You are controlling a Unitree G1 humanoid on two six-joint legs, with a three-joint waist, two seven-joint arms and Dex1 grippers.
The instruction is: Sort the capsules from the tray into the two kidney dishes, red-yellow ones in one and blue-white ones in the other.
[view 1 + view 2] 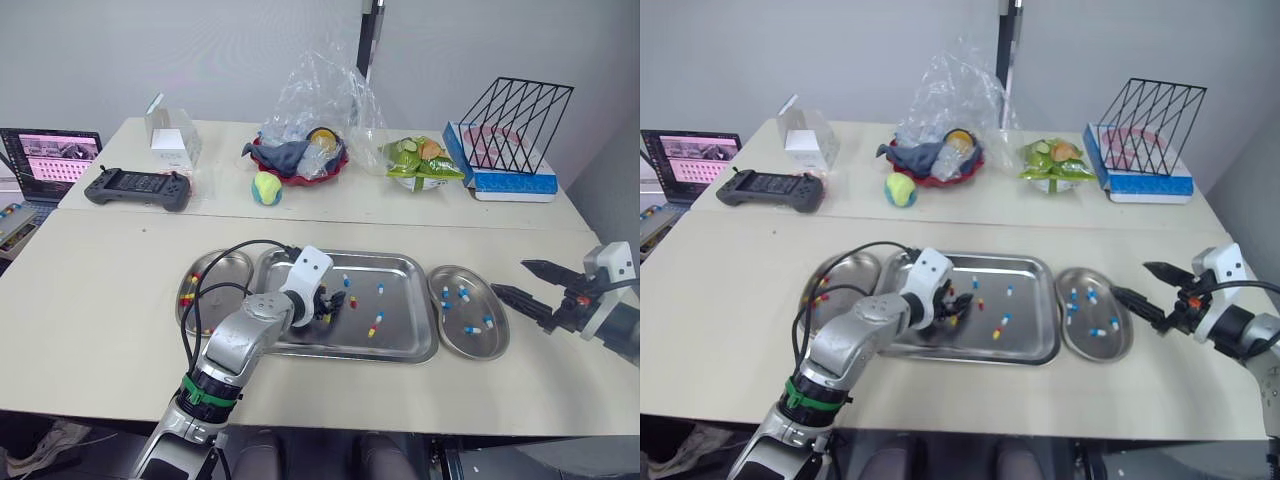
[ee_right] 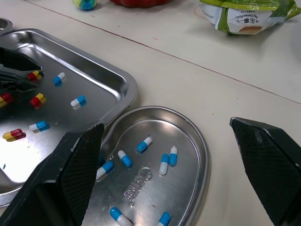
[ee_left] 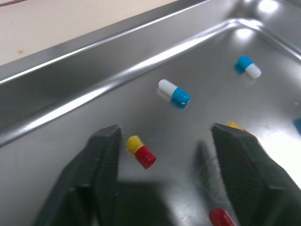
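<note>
A steel tray lies mid-table with loose red-yellow and blue-white capsules. My left gripper is down inside the tray's left part, open. In the left wrist view a red-yellow capsule lies on the tray floor between its fingers, nearer one of them. A blue-white capsule lies just beyond. The left kidney dish holds red-yellow capsules. The right kidney dish holds several blue-white capsules. My right gripper hangs open just right of that dish, holding nothing.
Along the back of the table are a game controller, a laptop, a small white box, a tennis ball, a red bowl under a plastic bag, a snack bag and a wire rack.
</note>
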